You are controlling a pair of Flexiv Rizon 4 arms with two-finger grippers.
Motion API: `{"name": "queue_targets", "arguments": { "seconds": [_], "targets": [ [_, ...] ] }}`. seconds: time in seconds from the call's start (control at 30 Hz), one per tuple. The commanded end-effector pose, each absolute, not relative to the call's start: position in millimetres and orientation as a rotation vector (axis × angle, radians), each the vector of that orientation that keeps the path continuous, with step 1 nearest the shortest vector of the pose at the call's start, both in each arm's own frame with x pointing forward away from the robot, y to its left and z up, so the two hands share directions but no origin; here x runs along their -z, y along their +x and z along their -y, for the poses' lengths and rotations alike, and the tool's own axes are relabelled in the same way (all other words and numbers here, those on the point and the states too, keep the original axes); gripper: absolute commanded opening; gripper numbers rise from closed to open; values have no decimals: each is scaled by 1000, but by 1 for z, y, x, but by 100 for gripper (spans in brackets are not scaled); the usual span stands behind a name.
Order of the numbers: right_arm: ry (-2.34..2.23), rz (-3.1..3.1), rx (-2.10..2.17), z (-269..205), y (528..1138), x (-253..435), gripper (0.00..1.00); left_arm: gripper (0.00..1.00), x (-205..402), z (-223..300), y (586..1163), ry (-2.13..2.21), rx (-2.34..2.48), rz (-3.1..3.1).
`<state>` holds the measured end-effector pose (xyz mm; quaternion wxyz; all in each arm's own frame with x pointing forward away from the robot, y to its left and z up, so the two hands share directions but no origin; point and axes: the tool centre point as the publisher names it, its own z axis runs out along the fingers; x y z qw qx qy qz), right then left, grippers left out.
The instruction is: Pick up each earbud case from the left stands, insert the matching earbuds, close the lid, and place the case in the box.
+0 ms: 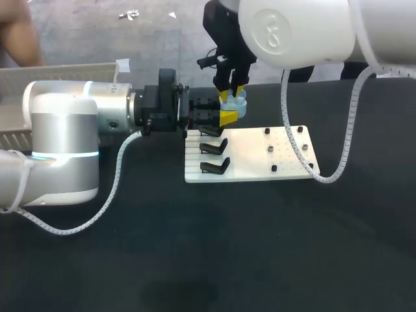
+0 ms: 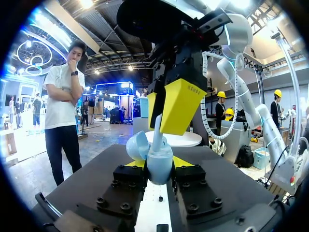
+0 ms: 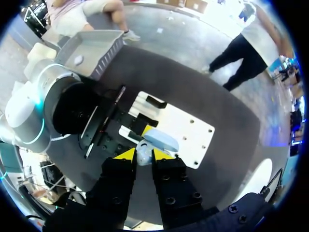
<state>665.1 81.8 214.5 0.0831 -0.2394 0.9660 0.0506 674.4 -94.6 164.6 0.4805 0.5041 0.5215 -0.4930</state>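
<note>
- The left jaws grip the blue earbud case [image 2: 159,166] from both sides, with its lid open, up off the tabletop [image 1: 195,260].
- The right jaws are narrow and pinch a white earbud [image 2: 157,126] just above the case, with its stem pointing up.
- The left wrist view shows the earbud at the case's opening. The head view hides this.
</note>
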Motion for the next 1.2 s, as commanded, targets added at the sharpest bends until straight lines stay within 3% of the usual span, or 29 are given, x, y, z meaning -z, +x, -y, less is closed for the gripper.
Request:
{"name": "queue_targets", "arguments": {
  "seconds": [0.03,1.2],
  "targets": [
    [-718,-2890,-148,-83,667,-214,0,0,-164,95,673,1224,1198,-1267],
    [-717,-2909,-143,-86,672,-205,0,0,-164,95,673,1224,1198,-1267]
  ]
}}
